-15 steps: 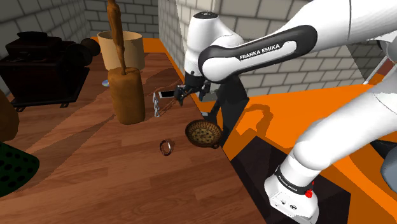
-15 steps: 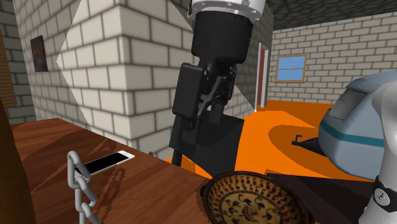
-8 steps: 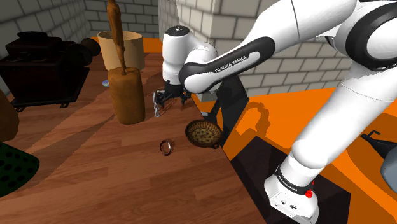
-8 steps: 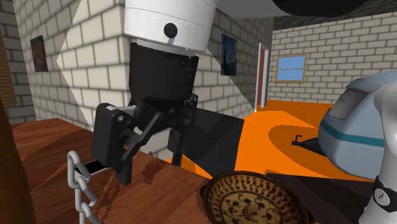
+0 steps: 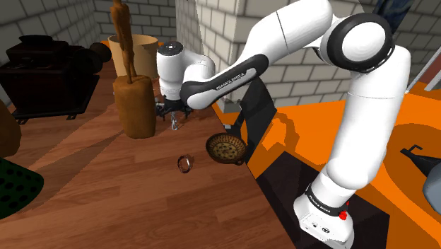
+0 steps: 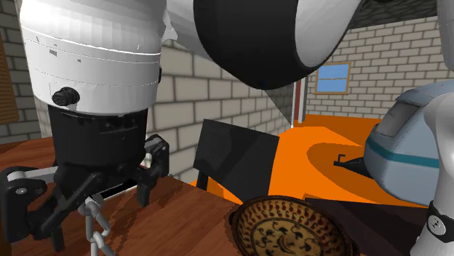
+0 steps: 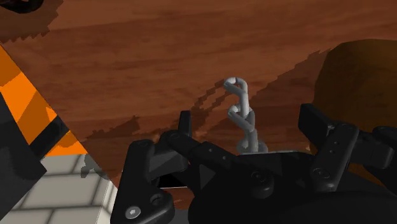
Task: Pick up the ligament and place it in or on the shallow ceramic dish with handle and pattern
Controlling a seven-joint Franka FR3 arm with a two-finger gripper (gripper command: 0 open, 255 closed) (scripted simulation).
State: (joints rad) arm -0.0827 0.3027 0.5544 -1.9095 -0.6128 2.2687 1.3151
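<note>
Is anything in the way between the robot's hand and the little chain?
No, nothing I can see. The open gripper hangs right over the grey chain, and the chain sits between its fingers without touching them.

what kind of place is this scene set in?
Probably a room in a house, simulated: pale brick walls, an orange floor, a window, and a wooden tabletop carrying a patterned dish.
</note>
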